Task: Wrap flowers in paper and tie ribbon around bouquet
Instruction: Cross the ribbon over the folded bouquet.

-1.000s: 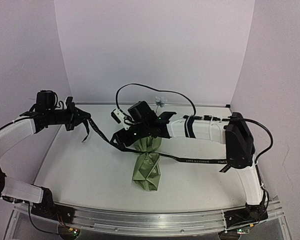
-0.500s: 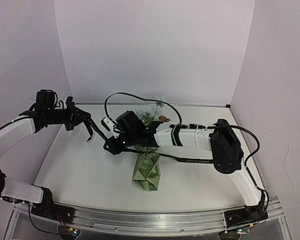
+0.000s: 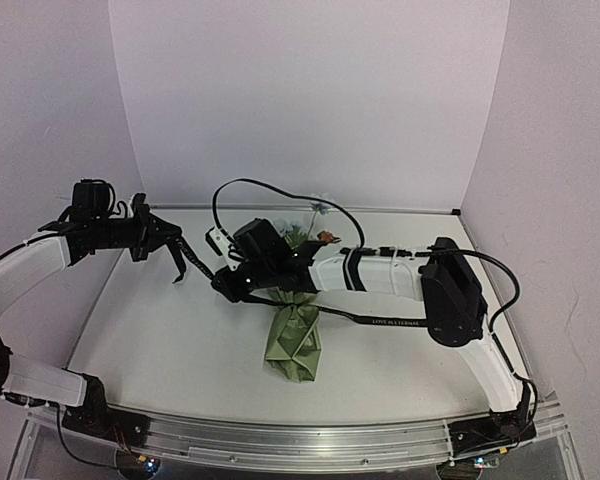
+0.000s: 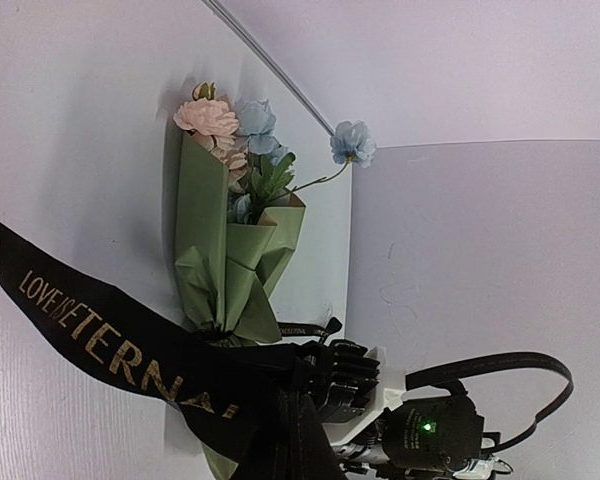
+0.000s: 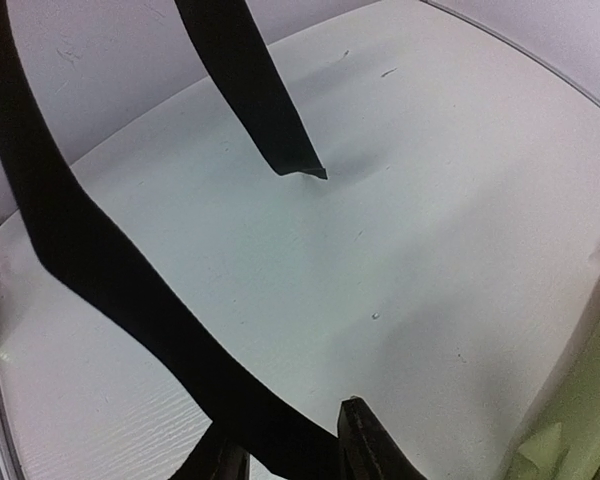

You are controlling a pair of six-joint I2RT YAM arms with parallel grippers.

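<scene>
The bouquet [image 3: 295, 335] lies in the middle of the table, an olive-green paper [image 4: 205, 240] cone with the flowers [image 4: 225, 120] at its far end. The black ribbon [image 3: 380, 320] circles the cone's waist and runs left. My left gripper [image 3: 170, 243] holds it, raised at the left and shut on the ribbon [image 4: 90, 340], whose short loose end [image 5: 270, 110] hangs below. My right gripper [image 3: 223, 287] sits just left of the cone. In the right wrist view its fingers [image 5: 365, 440] stand a little apart, and the ribbon [image 5: 100, 270] passes between them through my right gripper [image 5: 290, 445].
White walls close off the table at the back and on both sides. A black cable [image 3: 270, 190] loops above the right wrist. The metal rail [image 3: 300, 440] with the arm bases runs along the near edge.
My right arm has reached further left past the cone, and its jaws have narrowed around the ribbon. The left arm has held still, gripping the ribbon.
</scene>
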